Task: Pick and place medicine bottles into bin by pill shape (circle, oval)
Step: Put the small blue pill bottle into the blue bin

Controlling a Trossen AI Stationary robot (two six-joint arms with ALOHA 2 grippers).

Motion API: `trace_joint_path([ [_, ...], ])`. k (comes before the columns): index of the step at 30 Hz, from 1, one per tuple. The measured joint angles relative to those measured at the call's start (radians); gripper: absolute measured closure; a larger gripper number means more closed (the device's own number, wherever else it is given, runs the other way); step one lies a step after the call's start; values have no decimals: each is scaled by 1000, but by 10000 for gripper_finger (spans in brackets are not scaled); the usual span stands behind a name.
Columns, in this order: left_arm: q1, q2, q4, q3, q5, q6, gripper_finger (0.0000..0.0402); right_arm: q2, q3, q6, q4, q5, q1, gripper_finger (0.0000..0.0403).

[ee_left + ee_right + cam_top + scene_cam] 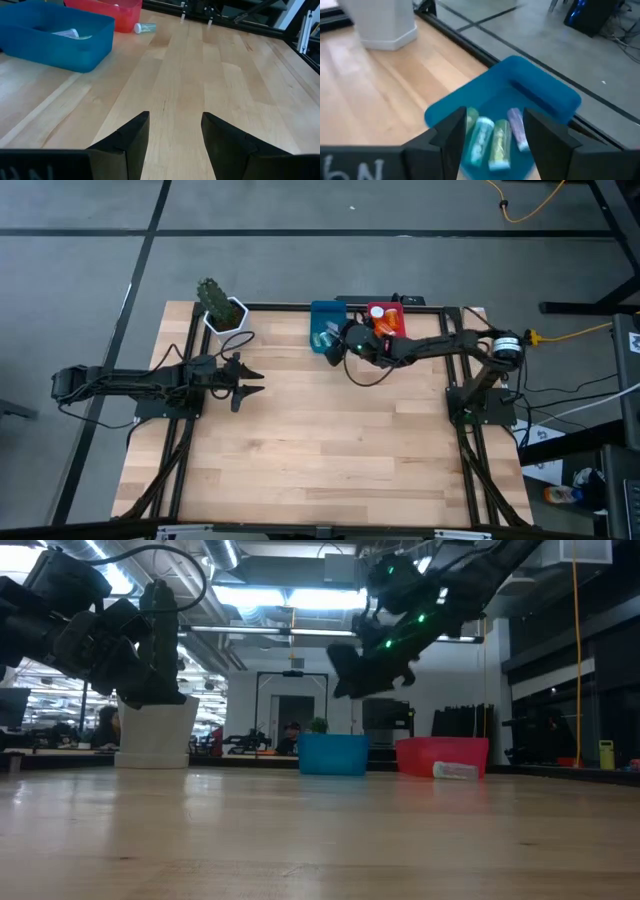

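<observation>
Vials (492, 140) in one bin (550, 97), under right claw (492, 131); another vial (144, 28) beside the other bin (122, 14).

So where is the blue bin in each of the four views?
High view: the blue bin at the table's far edge, left of the red bin.
Low view: centre, left of the red bin.
Left wrist view: upper left.
Right wrist view: centre, vials inside.
Shared landmark: the red bin, except in the right wrist view.

A robotics lab: wooden table (320, 450) on grey floor, cables (530, 205), ceiling strip lights (270, 595), distant workstations.
</observation>
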Motion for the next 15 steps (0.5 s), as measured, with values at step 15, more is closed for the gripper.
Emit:
trace_joint_path([
  [15, 0, 0, -10, 0, 0, -22, 227, -423, 1, 272, -856, 0, 158, 205],
])
